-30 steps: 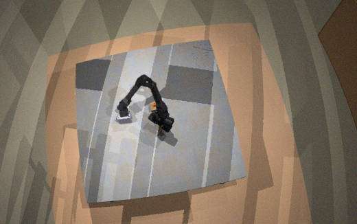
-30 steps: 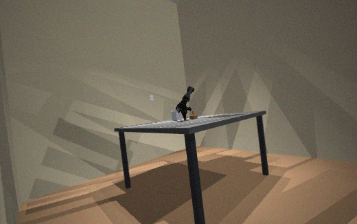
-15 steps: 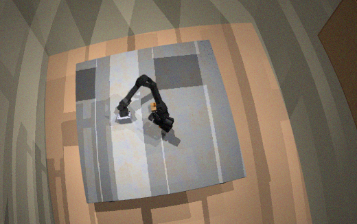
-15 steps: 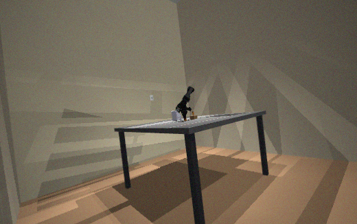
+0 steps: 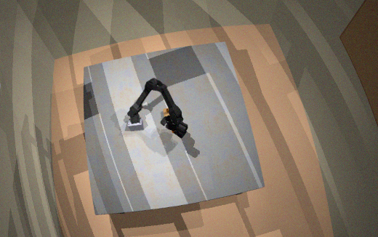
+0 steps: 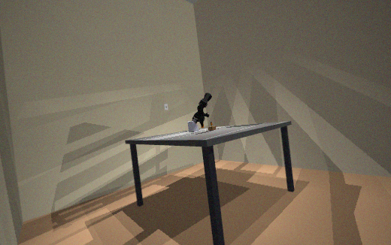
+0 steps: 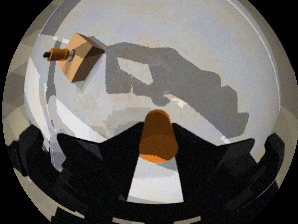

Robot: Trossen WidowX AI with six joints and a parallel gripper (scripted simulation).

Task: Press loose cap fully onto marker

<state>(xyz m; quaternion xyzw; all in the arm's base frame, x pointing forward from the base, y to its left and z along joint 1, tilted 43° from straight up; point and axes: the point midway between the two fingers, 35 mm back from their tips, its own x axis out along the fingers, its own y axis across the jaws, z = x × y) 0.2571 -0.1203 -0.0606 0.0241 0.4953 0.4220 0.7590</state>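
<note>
grey streaked table on an orange-brown floor, beige walls. cap, orange, sits between the gripper fingers in wrist view, at 6 o'clock, jaws closed narrow on it. marker stands in the tan block at 10 o'clock from the cap, well apart. top view: arm bends over mid-table, its white base at 9 o'clock of the gripper. marker too small to tell much in ext view.

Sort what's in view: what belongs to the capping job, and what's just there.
Job:
- cap, gripped in the end effector
- marker, in its holder
- holder

Just there:
- table
- small white wall plate
- white base under the arm
</note>
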